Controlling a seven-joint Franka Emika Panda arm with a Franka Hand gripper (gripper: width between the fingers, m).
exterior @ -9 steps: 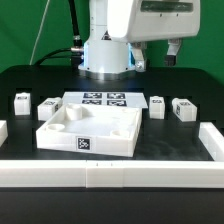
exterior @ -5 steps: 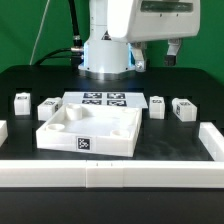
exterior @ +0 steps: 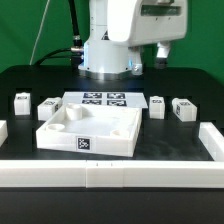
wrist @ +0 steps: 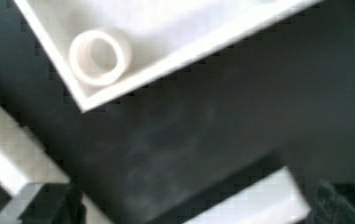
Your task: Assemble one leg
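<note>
The exterior view faces the arm's base (exterior: 105,58) across the table (exterior: 28,80) from slightly above — the wrist view looks down, close, past the gripper (wrist: 188,205); both show the tray (exterior: 112,143).

At centre the tray piece (exterior: 88,130), marker board (exterior: 104,99) just behind it, legs (exterior: 49,108) flanking both sides

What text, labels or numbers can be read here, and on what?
None: no words or numbers are readable in either view.
Only black-and-white marker tags, patterns rather than text: on the marker board, on the front wall of the white tray piece, and on the small leg blocks.
</note>
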